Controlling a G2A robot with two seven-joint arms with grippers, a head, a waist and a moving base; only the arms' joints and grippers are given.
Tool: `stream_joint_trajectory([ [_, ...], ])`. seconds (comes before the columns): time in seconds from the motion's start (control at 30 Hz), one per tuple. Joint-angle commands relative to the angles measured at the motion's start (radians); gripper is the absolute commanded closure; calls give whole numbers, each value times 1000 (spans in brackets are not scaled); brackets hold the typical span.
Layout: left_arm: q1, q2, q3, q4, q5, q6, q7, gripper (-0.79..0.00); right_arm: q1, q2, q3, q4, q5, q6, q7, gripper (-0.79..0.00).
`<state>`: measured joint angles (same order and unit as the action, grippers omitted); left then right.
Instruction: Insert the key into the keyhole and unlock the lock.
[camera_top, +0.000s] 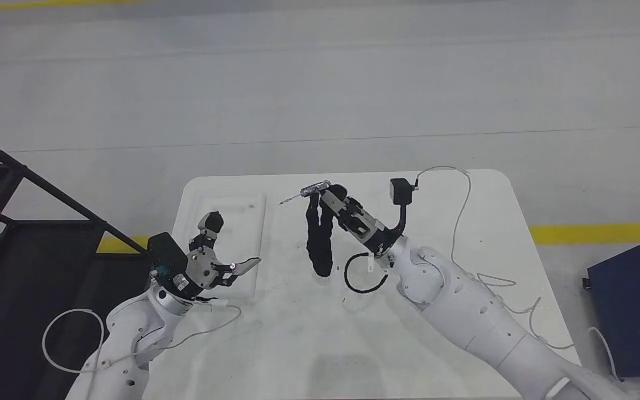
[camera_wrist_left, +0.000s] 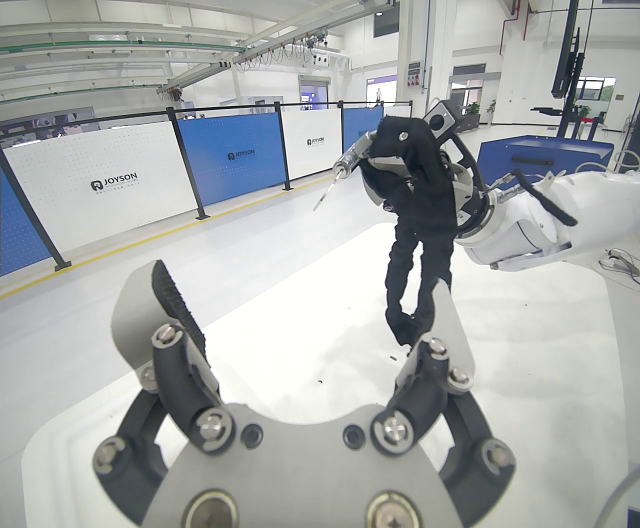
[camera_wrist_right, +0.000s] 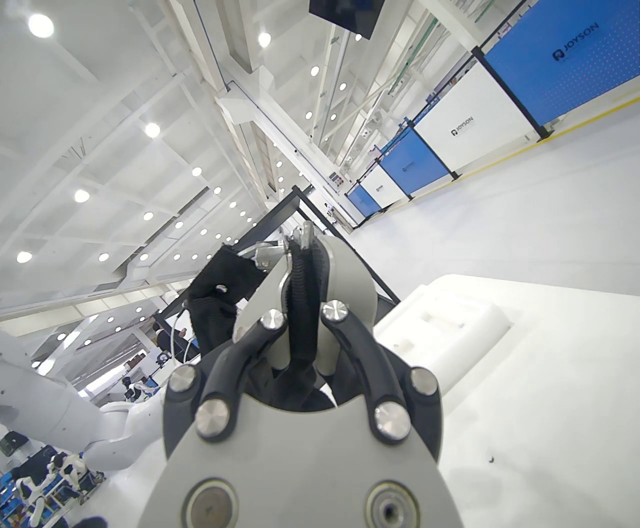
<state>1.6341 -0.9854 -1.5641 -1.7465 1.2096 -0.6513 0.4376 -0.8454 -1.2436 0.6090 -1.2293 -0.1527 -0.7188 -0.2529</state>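
From left wrist: slim silver metal key (camera_wrist_left: 344, 164) jutting out above white table (camera_wrist_left: 525, 350), black fabric strap (camera_wrist_left: 420, 240) dangling. From right wrist: right gripper (camera_wrist_right: 301, 250) clenched on it. Well apart, left gripper (camera_top: 232, 242) spread, empty.

Bright, even hall light with soft shadows.
Rows of round ceiling lamps (camera_wrist_right: 152, 130) light everything from above, and each burns as a white glare spot in the right wrist view. In the top view the white table (camera_top: 300, 340) is close to washed out, its edges clear against the grey floor (camera_top: 320, 80). Shadows on the table are weak and soft-edged. The steel key (camera_wrist_left: 345, 164) catches a small highlight. Both wrist views bow straight lines near their edges, as the fence (camera_wrist_left: 235, 155) posts and roof beams (camera_wrist_right: 240, 115) show.
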Motion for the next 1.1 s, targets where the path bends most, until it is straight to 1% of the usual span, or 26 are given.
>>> stream_joint_trajectory([
  [0.0,0,0,0,0,0,0,0,-785,2,-12,-3,10,7,19,3,0],
  [0.13,0,0,0,0,0,0,0,-785,4,-34,0,33,10,52,-2,0],
  [0.2,2,-2,13,0,-24,-3,-26,-785,3,-43,6,46,1,61,-13,0],
  [0.47,-62,-8,94,-12,-214,-63,-301,-785,-7,-67,34,103,-54,55,-38,0],
  [0.57,-83,-11,126,-13,-308,-56,-417,-785,-11,-74,47,117,-75,46,-49,0],
  [0.6,-90,-13,137,-14,-361,-31,-455,-785,-13,-76,50,121,-78,45,-55,0],
  [1.07,-90,-13,137,-14,-361,-31,-455,-785,-13,-76,50,121,-78,45,-55,0],
])
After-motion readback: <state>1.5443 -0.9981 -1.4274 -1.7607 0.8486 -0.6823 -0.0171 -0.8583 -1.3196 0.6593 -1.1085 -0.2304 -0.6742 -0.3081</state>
